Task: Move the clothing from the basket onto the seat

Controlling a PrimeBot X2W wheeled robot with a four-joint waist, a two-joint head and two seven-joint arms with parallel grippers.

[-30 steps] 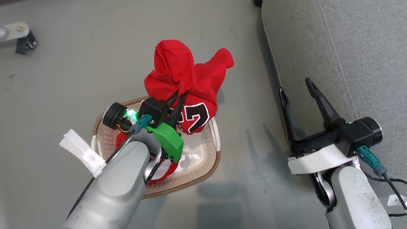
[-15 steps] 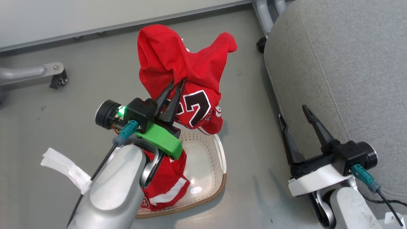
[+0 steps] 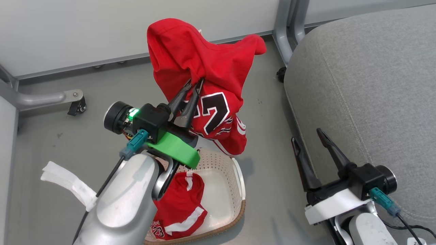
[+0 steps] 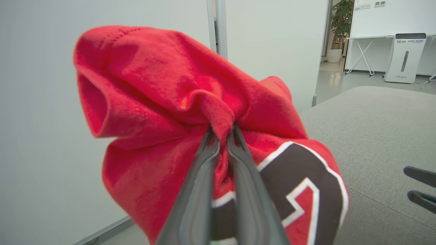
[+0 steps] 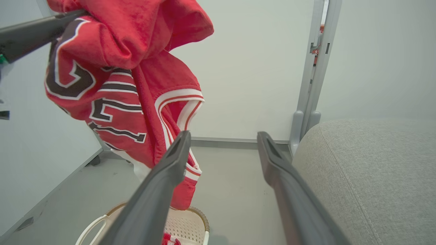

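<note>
Grey floor [image 3: 269, 112] and a pale wall [image 3: 68, 30] are seen behind the work, and the seat [image 3: 374, 85] is set along the right of the head view. The left arm [image 3: 122, 207] is reached forward and up from the lower left, with the wrist tilted so that its fingers are pointed up and away over the basket [image 3: 240, 177]. The left gripper [image 3: 195, 81] is pressed together on a bunched fold of the jersey [image 3: 204, 58]. The garment is hung from that pinch with its large "23" turned toward the head camera and its lower hem draped close over the basket's far rim. It is separated from the seat by a strip of floor. The shorts [image 3: 180, 207] are found crumpled inside the basket, partly hidden under the left forearm. The right arm is held low at the lower right, just beside the seat's near edge. The right gripper [image 3: 306, 135] is spread wide, fingers pointed upward, and nothing is gripped between them.
</note>
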